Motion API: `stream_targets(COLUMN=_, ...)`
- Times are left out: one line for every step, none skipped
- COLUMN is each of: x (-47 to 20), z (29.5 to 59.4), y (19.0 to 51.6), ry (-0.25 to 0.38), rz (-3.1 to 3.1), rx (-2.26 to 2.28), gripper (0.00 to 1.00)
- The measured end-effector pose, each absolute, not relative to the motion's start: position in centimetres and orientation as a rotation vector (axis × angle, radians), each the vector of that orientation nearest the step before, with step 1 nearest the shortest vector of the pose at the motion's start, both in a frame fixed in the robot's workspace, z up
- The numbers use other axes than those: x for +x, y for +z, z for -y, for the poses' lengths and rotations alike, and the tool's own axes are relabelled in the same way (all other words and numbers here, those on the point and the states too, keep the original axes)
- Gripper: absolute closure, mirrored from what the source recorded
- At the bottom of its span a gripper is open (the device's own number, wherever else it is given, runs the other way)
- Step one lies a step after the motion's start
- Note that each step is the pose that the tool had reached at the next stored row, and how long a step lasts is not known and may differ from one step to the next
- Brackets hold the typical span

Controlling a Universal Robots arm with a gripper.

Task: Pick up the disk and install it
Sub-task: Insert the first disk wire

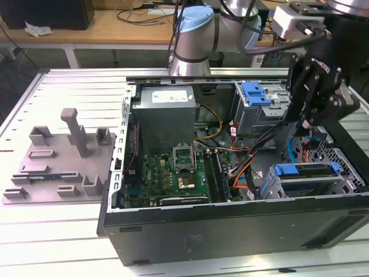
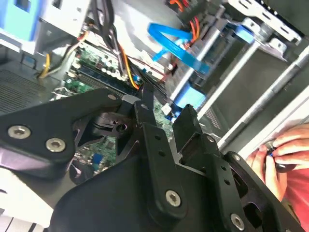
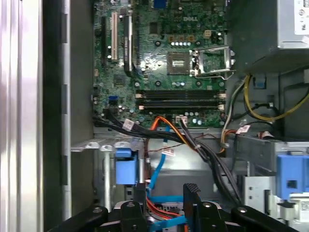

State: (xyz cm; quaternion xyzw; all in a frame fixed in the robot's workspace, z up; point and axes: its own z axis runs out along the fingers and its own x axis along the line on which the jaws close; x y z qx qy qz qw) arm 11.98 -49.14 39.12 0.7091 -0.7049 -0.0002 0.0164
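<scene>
Disk [image 1: 305, 171] sits in its metal cage [image 1: 272, 186], at the exterior view's right. From the left come the grey tray [image 1: 57, 161], the green board [image 1: 167, 173], then the disk, with the gripper [image 2: 166, 110] just above (fingers a little apart, holding nothing).

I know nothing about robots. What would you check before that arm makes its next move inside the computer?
1. Access: ok, the computer case is open.
2. Nothing held: ok, the end effector is open and empty.
3. Target in sight: ok, the disk sits inside the case, apart from the end effector.
4. Clear path: not ok, cables run beneath the end effector.
5. People clear: not ok, a hand is near the case's edge.
</scene>
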Motion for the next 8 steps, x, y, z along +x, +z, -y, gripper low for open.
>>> stream_targets(x=12.1, z=48.6, y=39.1, ry=0.003, rz=2.188, rx=2.201, gripper=0.56)
stream_targets(x=12.1, z=48.2, y=39.1, ry=0.010, rz=2.171, rx=2.185, gripper=0.56)
stream_targets(x=12.2, z=48.0, y=39.1, ry=0.025, rz=2.155, rx=2.169, gripper=0.56)
stream_targets(x=12.2, z=47.9, y=39.1, ry=0.039, rz=2.144, rx=2.157, gripper=0.56)
stream_targets(x=12.3, z=47.8, y=39.1, ry=0.065, rz=2.123, rx=2.135, gripper=0.56)
stream_targets(x=12.4, z=47.5, y=39.1, ry=0.091, rz=2.105, rx=2.116, gripper=0.56)
stream_targets(x=12.4, z=47.4, y=39.1, ry=0.108, rz=2.096, rx=2.105, gripper=0.56)
stream_targets(x=12.5, z=47.2, y=39.1, ry=0.126, rz=2.087, rx=2.095, gripper=0.56)
